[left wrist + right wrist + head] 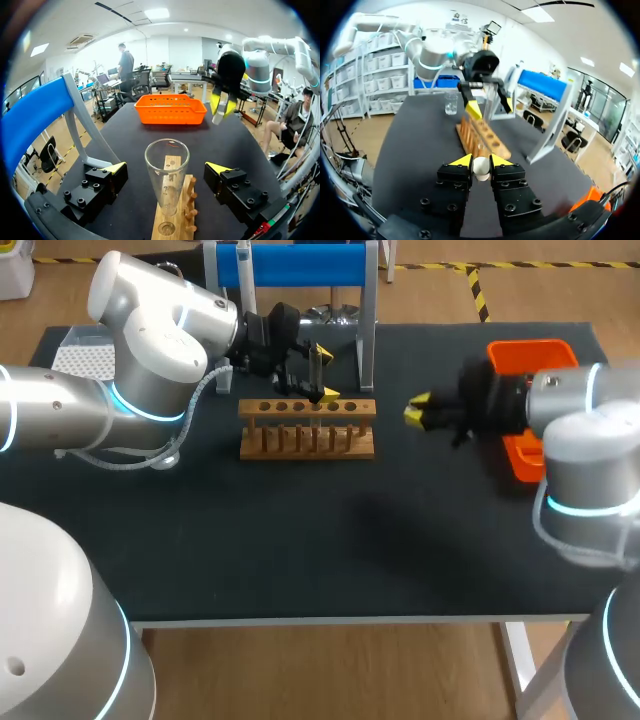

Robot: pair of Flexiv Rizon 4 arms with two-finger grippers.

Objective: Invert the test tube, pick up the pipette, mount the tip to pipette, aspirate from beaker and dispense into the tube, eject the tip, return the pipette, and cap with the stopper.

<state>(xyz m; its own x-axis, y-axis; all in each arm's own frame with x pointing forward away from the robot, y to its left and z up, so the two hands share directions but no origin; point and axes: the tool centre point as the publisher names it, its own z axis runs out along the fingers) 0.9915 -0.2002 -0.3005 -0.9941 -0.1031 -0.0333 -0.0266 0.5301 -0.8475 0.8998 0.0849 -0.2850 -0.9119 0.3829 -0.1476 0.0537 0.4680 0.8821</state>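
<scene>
1. The table [320, 540] has a flat, matte black top.
2. On it stands a rack [250, 412] of light brown wood. It has a top board with a row of round holes and short round pegs along one side.
3. The test tube [166, 180] is of clear, smooth glass, with a mouth that widens a little. It stands upright in one hole of the rack, open end up.
4. The stopper [481, 169] is small, rounded and cream-white, with a dull surface.
5. An orange basket [530, 350] of plastic lattice sits at the right side of the table.
6. Behind the rack stands a stand [290, 265] with a blue bar and grey uprights.
7. A small beaker [451, 104] of clear glass stands on the table beyond the far end of the rack, as the right wrist view shows it.
8. A white box [85, 358] with a perforated top lies at the far left.
9. The left arm comes in from the left with its wrist turned toward the right. The left gripper [325, 373] is at the rack, one black finger with a yellow tip on each side of the tube. The fingers stand wide apart and do not touch the glass.
10. The right arm comes in from the right and points to the left. The right gripper [416, 410] hangs above the table between the basket and the rack, near the rack's right end but apart from it. Its fingers are pressed on the stopper from both sides.
</scene>
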